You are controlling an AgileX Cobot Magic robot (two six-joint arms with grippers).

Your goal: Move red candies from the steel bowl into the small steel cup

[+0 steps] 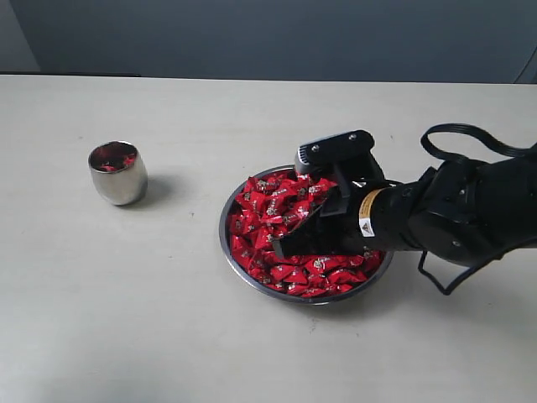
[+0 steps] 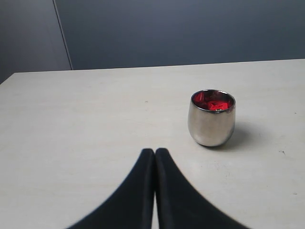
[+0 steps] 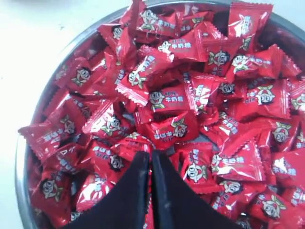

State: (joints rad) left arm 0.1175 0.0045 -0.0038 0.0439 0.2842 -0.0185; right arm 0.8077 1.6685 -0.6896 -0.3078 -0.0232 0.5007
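The steel bowl sits right of centre, heaped with red candies. My right gripper is just above the heap with its black fingers pressed together, and a sliver of red wrapper shows between them. The small steel cup stands upright at the left with a few red candies inside. My left gripper is shut and holds nothing; it hovers over bare table short of the cup and does not show in the exterior view.
The pale table ends at a back edge against a dark grey wall. The right arm's black body and cable loop lie to the right of the bowl.
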